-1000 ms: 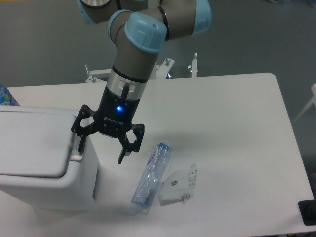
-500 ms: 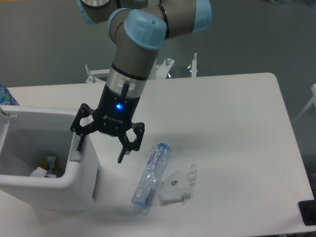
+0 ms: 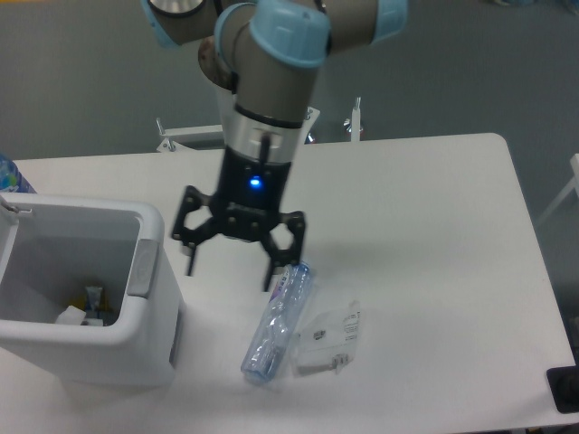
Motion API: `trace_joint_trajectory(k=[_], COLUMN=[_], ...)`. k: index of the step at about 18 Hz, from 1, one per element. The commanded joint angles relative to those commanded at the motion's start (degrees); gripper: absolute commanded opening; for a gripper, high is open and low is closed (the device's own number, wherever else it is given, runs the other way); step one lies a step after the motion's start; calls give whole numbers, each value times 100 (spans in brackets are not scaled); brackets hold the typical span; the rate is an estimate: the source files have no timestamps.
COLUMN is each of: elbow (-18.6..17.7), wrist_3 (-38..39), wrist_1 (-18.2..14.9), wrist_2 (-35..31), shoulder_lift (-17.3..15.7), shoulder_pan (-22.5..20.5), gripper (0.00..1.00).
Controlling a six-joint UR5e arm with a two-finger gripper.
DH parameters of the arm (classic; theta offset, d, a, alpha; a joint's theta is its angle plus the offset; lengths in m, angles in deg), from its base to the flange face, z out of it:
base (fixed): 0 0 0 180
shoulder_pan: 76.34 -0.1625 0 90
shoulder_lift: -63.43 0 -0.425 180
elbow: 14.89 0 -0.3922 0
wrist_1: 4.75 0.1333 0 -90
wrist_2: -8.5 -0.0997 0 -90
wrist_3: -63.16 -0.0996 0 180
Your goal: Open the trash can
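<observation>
The trash can (image 3: 136,339) is a big white boxy bin at the table's front left. Its top stands open and several bits of rubbish show inside. The grey push tab (image 3: 146,268) sits on its right rim. The lid is not in view. My gripper (image 3: 230,268) hangs just right of the bin, above the table, with its two black fingers spread wide and nothing between them. The left fingertip (image 3: 191,266) is a short way right of the push tab, apart from it.
A crushed clear plastic bottle (image 3: 277,323) lies just right of and below the gripper. A small clear packet (image 3: 328,340) lies beside it. A blue-capped bottle (image 3: 9,176) peeks in at the left edge. Metal clamps (image 3: 353,120) stand at the table's back edge.
The lid was shut a second ago and then sprang open. My gripper has since moved right, off the bin's rim, and still stands open.
</observation>
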Motion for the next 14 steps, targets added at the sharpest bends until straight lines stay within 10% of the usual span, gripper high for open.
trace_joint_trajectory(k=[14], elbow=[0], wrist_3=[-2400], wrist_1=[26], wrist_2=[-271], shoulder_lift=[791], shoulder_pan=[-1547], gripper=[100])
